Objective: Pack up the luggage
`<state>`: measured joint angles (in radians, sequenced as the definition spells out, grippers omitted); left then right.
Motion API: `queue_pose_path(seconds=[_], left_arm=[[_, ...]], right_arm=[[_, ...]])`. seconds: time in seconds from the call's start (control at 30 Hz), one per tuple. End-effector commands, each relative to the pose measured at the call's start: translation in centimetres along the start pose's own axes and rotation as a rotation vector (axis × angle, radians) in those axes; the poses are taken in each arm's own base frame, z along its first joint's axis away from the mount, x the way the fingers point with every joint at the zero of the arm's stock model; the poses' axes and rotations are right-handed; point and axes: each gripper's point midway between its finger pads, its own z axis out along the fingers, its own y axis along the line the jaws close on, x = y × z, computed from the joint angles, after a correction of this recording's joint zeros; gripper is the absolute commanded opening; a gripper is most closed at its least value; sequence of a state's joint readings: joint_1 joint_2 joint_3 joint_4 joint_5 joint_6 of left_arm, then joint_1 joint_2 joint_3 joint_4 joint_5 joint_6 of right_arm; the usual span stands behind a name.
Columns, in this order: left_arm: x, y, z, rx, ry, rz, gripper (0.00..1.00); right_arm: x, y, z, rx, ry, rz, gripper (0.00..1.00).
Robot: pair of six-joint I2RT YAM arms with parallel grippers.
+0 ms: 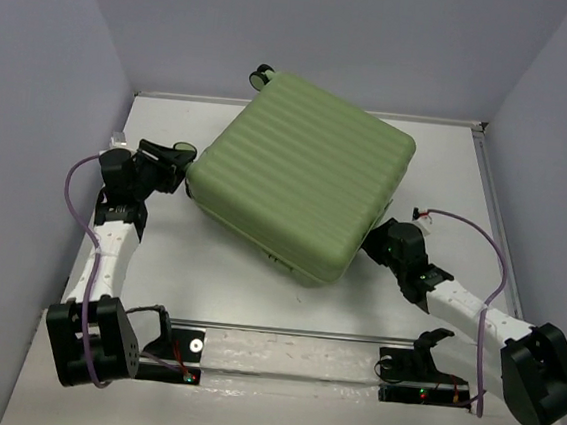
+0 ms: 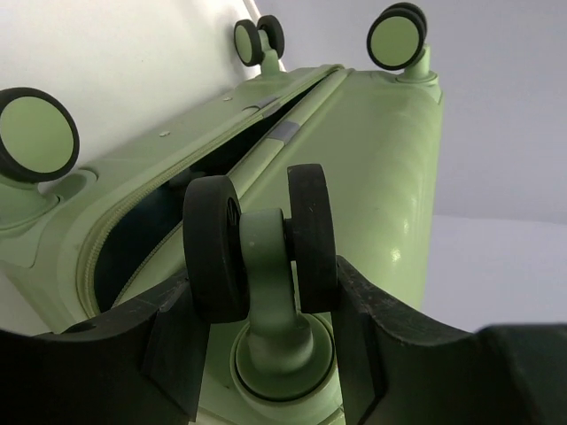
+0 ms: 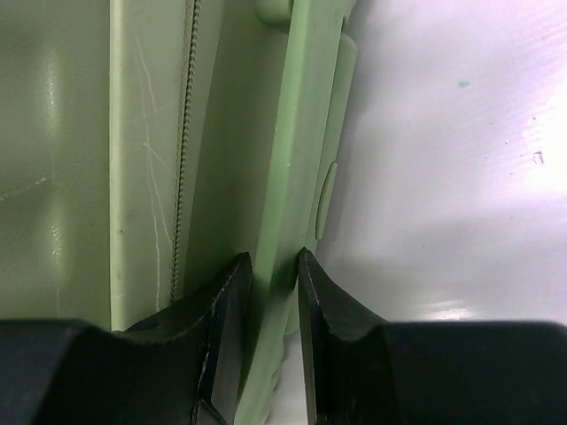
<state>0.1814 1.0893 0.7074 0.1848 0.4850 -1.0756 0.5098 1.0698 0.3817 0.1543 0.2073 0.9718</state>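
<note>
At luggage (image 1: 301,189) edges — left end effector (image 2: 264,288) tight on wheel (image 2: 213,248), right end effector (image 3: 275,266) tight on ridge (image 3: 288,133)

Your luggage (image 1: 301,189) is light green all over, and its shell is marked with even parallel ribs. Its wheels (image 2: 257,243) are black, with light-green hubs and light-green stalks. Along the seam you see a zip (image 3: 182,133) in the same pale green, a small grey tab (image 2: 285,131), and a dark gap behind it. The shell beside the zip carries thin whitish scratches. Your left gripper (image 2: 263,274) and right gripper (image 3: 275,266) are both black. The arms (image 1: 108,256) show white links between black joints, each trailed by a purple cable (image 1: 505,274). The table (image 1: 218,267) is white, and the walls (image 1: 56,70) around it are pale lavender-grey.
</note>
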Motion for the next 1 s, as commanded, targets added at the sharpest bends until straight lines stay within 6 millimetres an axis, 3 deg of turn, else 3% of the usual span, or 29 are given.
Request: queue_pose_path(seconds=[0.0, 0.13, 0.27, 0.4, 0.7, 0.83, 0.97], left_arm=[[2.4, -4.3, -0.1, 0.208, 0.199, 0.105, 0.06], [0.9, -4.2, 1.6, 0.186, 0.188, 0.098, 0.06], [-0.9, -2.7, 3.1, 0.142, 0.162, 0.091, 0.06], [-2.3, -2.5, 3.4, 0.131, 0.142, 0.09, 0.06], [-3.9, -6.0, 2.1, 0.167, 0.075, 0.146, 0.06], [-5.1, -3.5, 3.3, 0.084, 0.055, 0.14, 0.06], [-5.6, -2.3, 4.6, 0.069, 0.055, 0.12, 0.06]], right_arm=[[0.5, 7.0, -1.2, -0.278, 0.063, -0.015, 0.1], [0.7, 6.6, -1.3, -0.262, 0.074, -0.069, 0.1], [0.9, 6.8, -1.2, -0.256, 0.102, -0.14, 0.1], [0.7, 6.7, -1.4, -0.235, 0.113, -0.183, 0.11], [1.1, 6.6, -2.2, -0.223, 0.161, -0.225, 0.12], [1.8, 6.6, -2.0, -0.229, 0.195, -0.24, 0.18], [1.7, 6.8, -2.5, -0.243, 0.199, -0.276, 0.21]])
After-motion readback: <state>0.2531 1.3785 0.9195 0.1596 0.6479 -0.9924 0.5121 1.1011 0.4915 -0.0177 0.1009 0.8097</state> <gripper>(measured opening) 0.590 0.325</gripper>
